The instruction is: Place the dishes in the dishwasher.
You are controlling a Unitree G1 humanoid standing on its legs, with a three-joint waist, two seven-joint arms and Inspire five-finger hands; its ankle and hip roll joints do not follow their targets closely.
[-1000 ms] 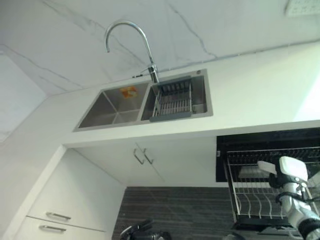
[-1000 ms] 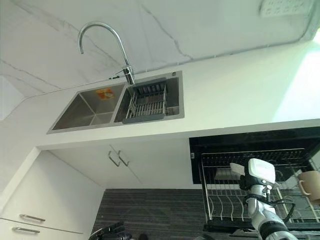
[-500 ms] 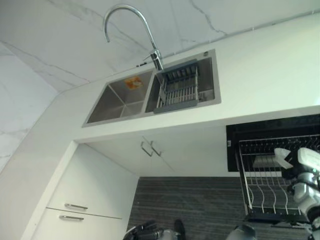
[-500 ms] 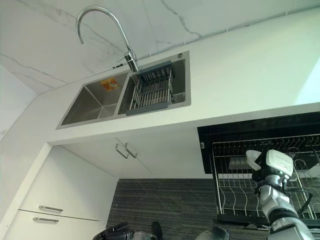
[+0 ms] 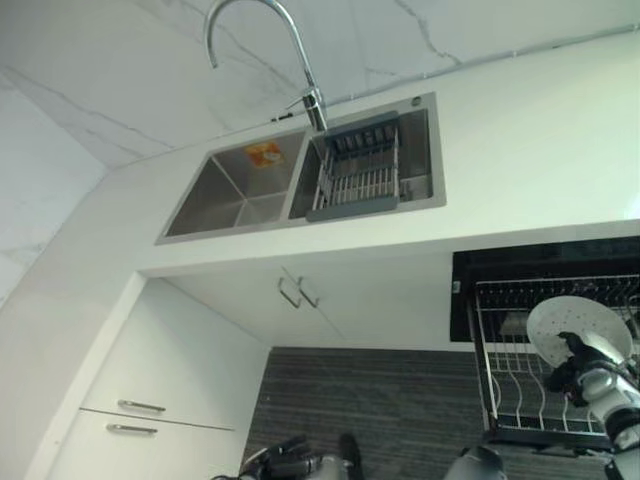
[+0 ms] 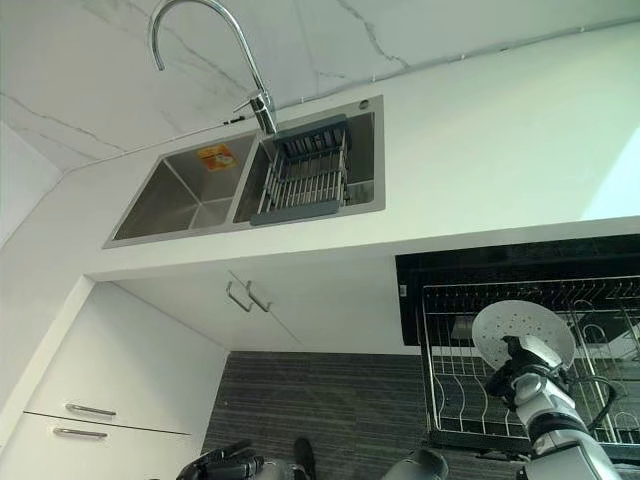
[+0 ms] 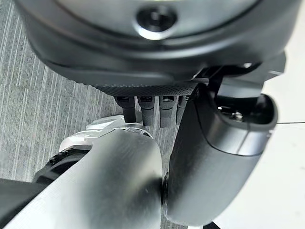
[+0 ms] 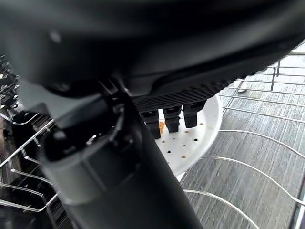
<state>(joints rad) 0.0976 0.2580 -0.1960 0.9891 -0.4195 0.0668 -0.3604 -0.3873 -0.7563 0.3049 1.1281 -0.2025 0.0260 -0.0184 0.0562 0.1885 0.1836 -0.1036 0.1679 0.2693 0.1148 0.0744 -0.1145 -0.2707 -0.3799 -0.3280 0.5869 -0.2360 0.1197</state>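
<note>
A round white speckled plate [image 6: 522, 333] is at the right hand's [image 6: 528, 362] open fingers — tilted over the pulled-out wire dishwasher rack [image 6: 455, 385]; the left hand's [image 7: 147, 102] fingers hang relaxed.

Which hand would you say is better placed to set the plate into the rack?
The right hand: its open fingers are already at the white plate over the pulled-out dishwasher rack. The left hand hangs low over the floor.

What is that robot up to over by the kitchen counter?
It is loading dishes. Its right hand is open at a round white plate with small dots over the pulled-out wire dishwasher rack below the white counter. The plate is not yet set between the prongs. The left hand hangs idle above the grey floor.
</note>
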